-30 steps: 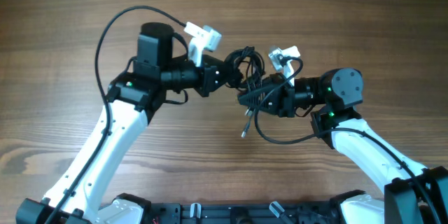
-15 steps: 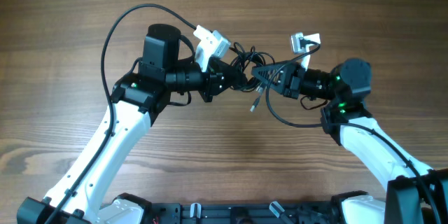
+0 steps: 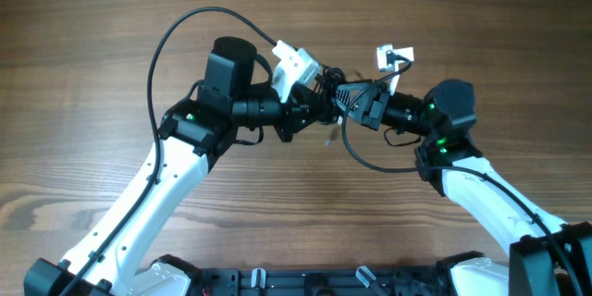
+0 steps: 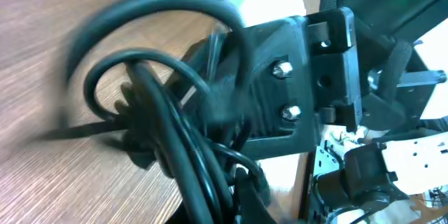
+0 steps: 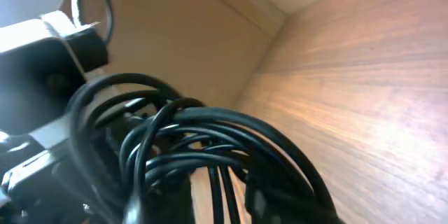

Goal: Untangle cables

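Cables (image 3: 330, 81) are sitting as one tight knot of black loops between the two grippers, above the middle of the table (image 3: 92, 55) and apparently lifted off it. In the left wrist view the cables (image 4: 168, 133) are crossing over each other close to the lens. In the right wrist view the cables (image 5: 210, 147) are filling the lower frame, with several single strands separating out.

Left gripper (image 3: 314, 106) is clamping fully closed, and the strands are running down into its jaws, so I am judging it to be holding the knot. Right gripper (image 3: 356, 102) is pressing against the knot from the other side. Its fingers are mostly hiding behind the loops, and it is standing partly open, but I cannot tell whether it is gripping anything.

Risks from here:
- The grippers are working nearly touching, so any turn of either wrist is risking a collision.
- Pulling apart while both are holding the same loop is likely tightening the knot rather than loosening it.
- If the right side is gripping nothing, the pull is doing nothing and the bundle is just swinging from the left.
- Loops are lying near the gripper bodies and could be snagging there.
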You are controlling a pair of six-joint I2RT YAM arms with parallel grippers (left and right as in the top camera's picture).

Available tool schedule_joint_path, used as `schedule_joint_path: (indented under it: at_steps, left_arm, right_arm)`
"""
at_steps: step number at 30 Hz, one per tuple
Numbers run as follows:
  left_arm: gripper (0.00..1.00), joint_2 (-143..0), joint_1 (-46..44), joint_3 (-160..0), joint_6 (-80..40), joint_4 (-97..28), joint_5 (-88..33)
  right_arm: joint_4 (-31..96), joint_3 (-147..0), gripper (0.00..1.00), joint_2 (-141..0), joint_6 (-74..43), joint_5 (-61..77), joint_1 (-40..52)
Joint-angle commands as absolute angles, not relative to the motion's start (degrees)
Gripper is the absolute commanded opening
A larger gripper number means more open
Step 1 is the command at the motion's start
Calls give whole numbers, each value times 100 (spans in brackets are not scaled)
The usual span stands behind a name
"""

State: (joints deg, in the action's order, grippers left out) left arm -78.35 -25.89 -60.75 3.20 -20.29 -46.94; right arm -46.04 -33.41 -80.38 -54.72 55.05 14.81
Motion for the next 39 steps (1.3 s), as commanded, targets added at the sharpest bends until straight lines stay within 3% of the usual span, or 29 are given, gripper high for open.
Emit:
schedule_joint_path:
  at_steps: [1, 3, 4, 7, 9, 13, 16, 19, 23, 28, 31, 36, 39]
  left_arm:
    - [4, -7822, -2733, -6099, 427, -2078, -5325]
    - [4, -7822, -2462, -6099, 427, -2082, -5325]
    - [4, -7822, -2307, -6099, 429, -2121, -5299]
    - [4, -7824, -2119, -6099, 607, -2390, -5087]
    - [4, -7824, -2152, -6099, 1365, -2714, -4880]
    - [4, -7824, -2331, -6099, 2797, -2897, -4073]
    - [4, -7824, -2622, -6099, 3778, -2689, -2650]
    - [4, -7824, -3142, -6099, 4499, -2399, -1568]
    - [4, -7824, -3793, -6099, 5085, -2333, -593]
    - [4, -7824, -4003, -6099, 5085, -2331, -443]
    - [4, -7824, -4003, -6099, 5085, -2331, -443]
    - [4, -7824, -4003, -6099, 5085, -2335, -445]
    - [4, -7824, -4003, -6099, 5109, -2335, -449]
  right_arm:
    - [-3865, -3413, 47, -8047, -4751, 5155, 1553]
    - [-3590, -3413, 94, -8047, -4598, 5605, 1385]
    - [-3592, -3413, 100, -8047, -4525, 6088, 1177]
    - [-3594, -3413, 100, -8047, -3658, 7684, 456]
    - [-3594, -3413, 100, -8047, -3194, 8219, -30]
    - [-3918, -3413, 100, -8047, -3592, 8241, -666]
    - [-4622, -3413, 98, -8047, -4423, 8158, -370]
    - [-5196, -3413, 89, -8047, -5186, 7629, 119]
    - [-5022, -3413, 83, -8047, -5168, 7150, 322]
    - [-4641, -3413, 77, -8049, -5092, 6917, 320]
    - [-4300, -3413, 66, -8049, -5052, 6858, 322]
    - [-3590, -3413, 65, -8049, -4346, 6698, 543]
    - [-3586, -3413, 59, -8068, -4322, 6532, 563]
